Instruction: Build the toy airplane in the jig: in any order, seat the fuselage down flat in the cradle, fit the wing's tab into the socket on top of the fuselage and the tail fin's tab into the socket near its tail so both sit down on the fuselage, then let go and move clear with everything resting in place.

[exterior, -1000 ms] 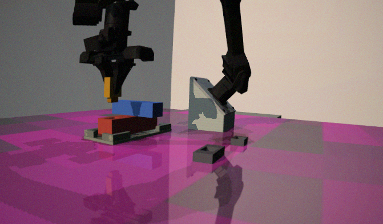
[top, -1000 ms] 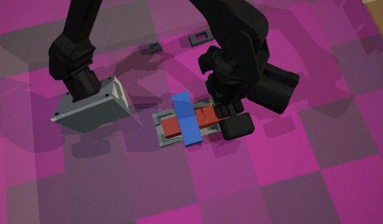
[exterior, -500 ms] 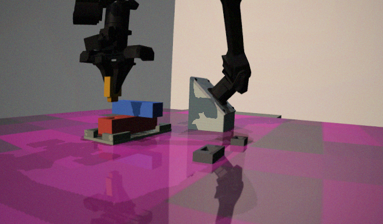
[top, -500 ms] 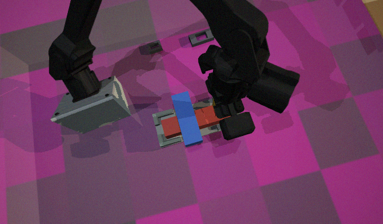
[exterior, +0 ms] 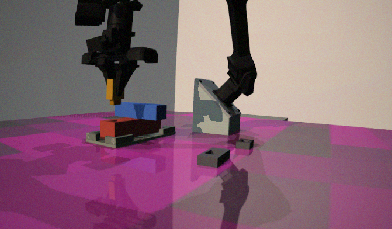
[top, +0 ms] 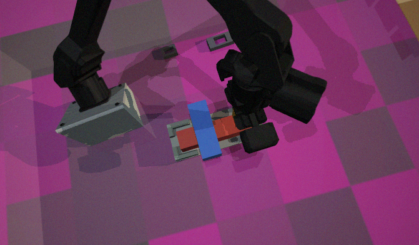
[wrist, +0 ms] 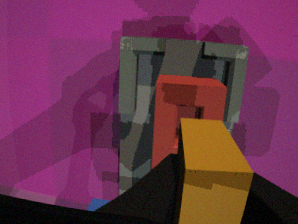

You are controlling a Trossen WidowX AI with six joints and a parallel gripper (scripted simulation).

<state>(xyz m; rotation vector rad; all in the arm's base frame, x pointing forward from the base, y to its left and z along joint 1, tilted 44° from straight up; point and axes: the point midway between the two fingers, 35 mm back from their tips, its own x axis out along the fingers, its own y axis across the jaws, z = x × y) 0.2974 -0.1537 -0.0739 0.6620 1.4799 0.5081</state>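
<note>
The red fuselage lies in the cradle of the grey jig and looks flat. The blue wing lies crosswise on top of the fuselage; only its corner shows in the wrist view. My gripper is shut on the orange tail fin. The fin is upright above the fuselage's tail end, its tab pointing down and clear of the fuselage. The tail socket shows just ahead of the fin in the wrist view. In the top view my gripper mostly hides the fin.
A grey wedge-shaped base with a black arm on it stands beyond the wing end of the jig. Two dark hollow blocks lie off to one side, a larger one and a smaller one.
</note>
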